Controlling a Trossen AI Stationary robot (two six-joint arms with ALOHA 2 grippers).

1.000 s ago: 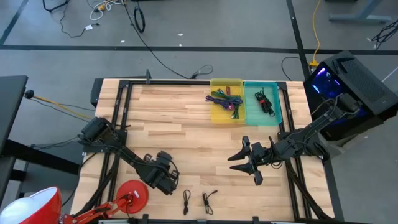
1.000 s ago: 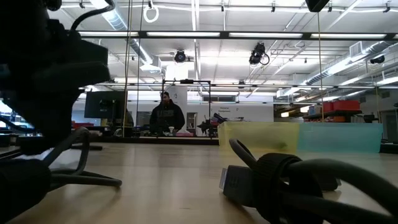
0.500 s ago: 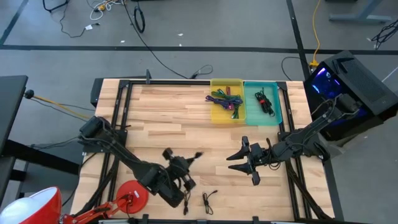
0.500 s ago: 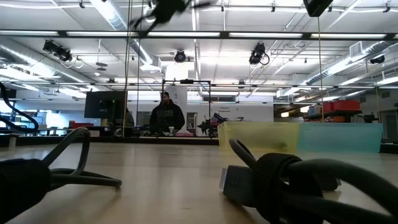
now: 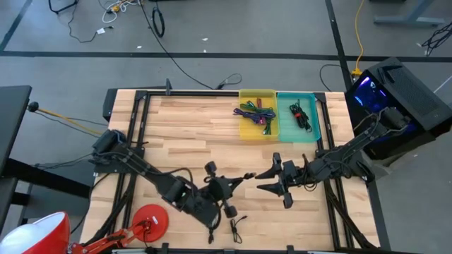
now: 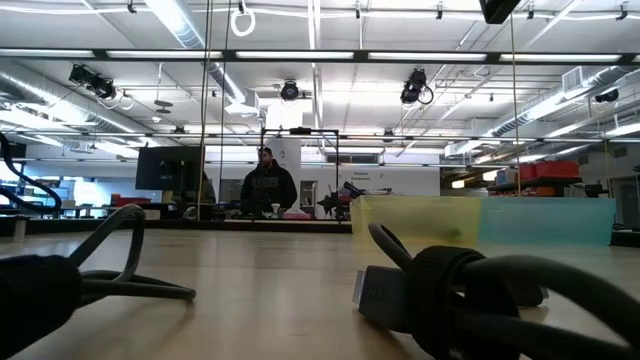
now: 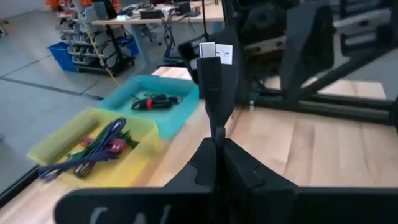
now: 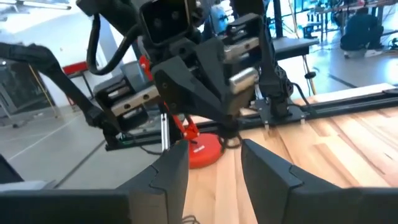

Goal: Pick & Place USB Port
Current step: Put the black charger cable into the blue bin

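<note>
L hand (image 5: 236,185) clamped on black USB cable (image 7: 210,74), plug end up, at approx 6 o'clock of the surface (image 5: 198,141) | R hand (image 5: 265,180) at its 3 o'clock, fingers apart, holding nothing | I see 2 more cables (image 5: 234,229) near edge | yellow bin (image 5: 246,130) & teal bin (image 5: 314,120) at 1 o'clock, cables inside

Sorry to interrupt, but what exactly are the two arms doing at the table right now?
The left gripper is shut on a black USB cable, holding it raised above the middle of the wooden table, plug end toward the right gripper, which waits open just opposite. Two more cables lie at the table's near edge. The yellow bin and teal bin at the far edge already hold cables.
</note>
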